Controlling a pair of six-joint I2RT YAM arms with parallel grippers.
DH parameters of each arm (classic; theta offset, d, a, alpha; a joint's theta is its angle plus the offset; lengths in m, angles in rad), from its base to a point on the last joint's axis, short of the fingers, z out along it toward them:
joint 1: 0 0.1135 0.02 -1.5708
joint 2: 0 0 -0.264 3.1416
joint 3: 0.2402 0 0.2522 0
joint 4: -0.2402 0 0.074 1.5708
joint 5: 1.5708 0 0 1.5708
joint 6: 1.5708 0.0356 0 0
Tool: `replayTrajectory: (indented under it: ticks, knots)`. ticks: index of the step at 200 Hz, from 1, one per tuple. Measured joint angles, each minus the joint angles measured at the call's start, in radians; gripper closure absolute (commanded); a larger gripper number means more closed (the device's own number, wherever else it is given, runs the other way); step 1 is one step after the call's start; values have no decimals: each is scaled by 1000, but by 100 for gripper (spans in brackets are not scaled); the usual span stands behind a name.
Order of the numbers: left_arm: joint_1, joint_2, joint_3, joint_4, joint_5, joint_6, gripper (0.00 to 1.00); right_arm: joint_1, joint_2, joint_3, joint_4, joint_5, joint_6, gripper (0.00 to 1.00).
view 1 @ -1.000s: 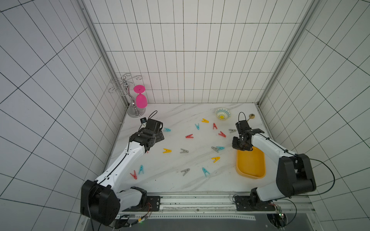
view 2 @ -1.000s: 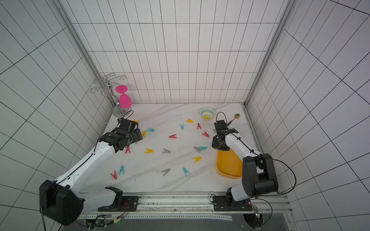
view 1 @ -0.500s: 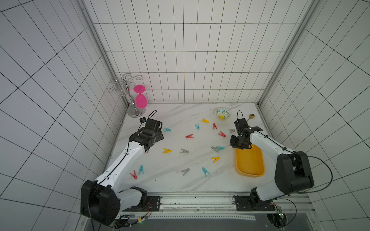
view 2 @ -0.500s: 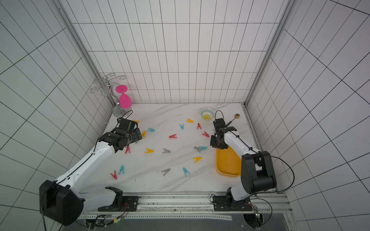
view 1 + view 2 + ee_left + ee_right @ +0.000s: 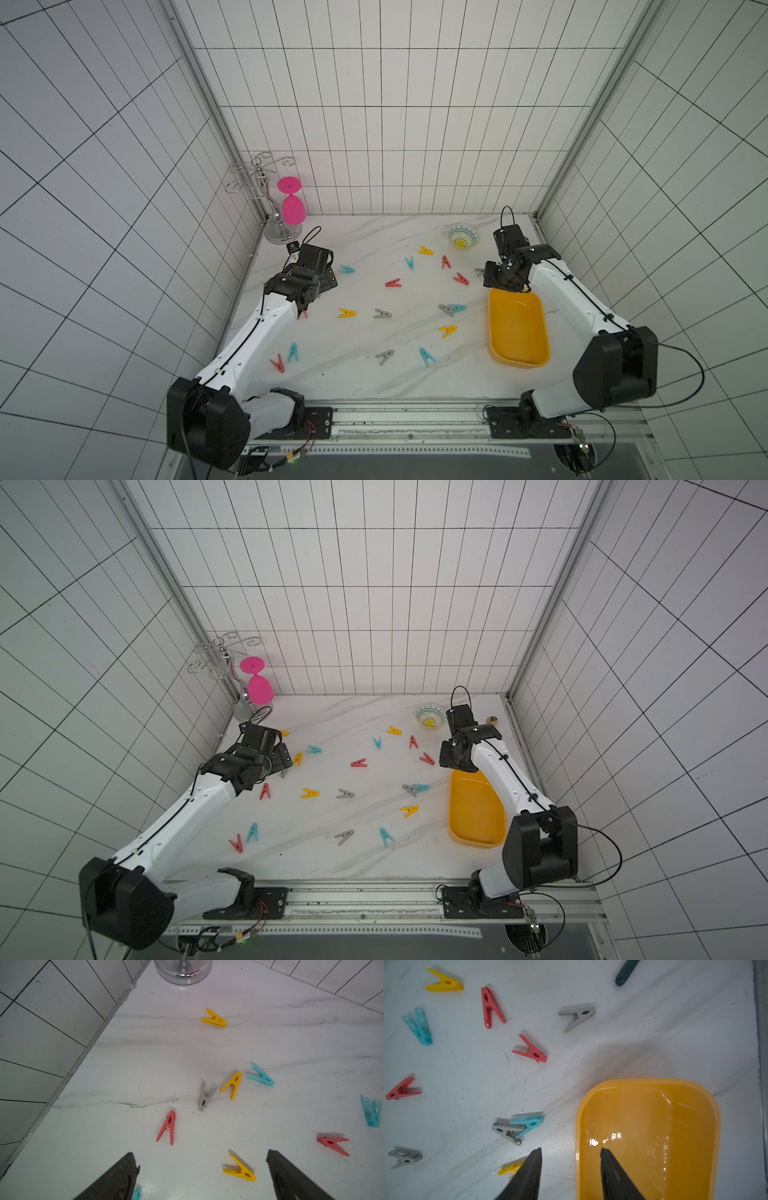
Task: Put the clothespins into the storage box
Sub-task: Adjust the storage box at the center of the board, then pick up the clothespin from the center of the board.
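Right gripper (image 5: 571, 1150) wider now; marbled white tabletop (image 5: 365, 376), tiled walls (image 5: 395, 124).

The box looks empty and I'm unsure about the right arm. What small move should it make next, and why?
Probably move the right tool over to a clothespin near the storage box. Its fingers are well above the box rim, parted, holding nothing, and the box shows no clips. The nearest ones, a grey clothespin and a teal clothespin that touch, lie beside it on the table.
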Motion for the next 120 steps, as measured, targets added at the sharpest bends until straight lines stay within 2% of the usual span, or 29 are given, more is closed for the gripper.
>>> replayTrajectory:
  ticks: [50, 120]
  knots:
    - [6, 3, 1, -1, 12, 5, 1, -50, 233, 227, -2, -5, -10, 50]
    - [6, 31, 16, -5, 32, 5, 1, -94, 446, 319, -8, -26, -17, 54]
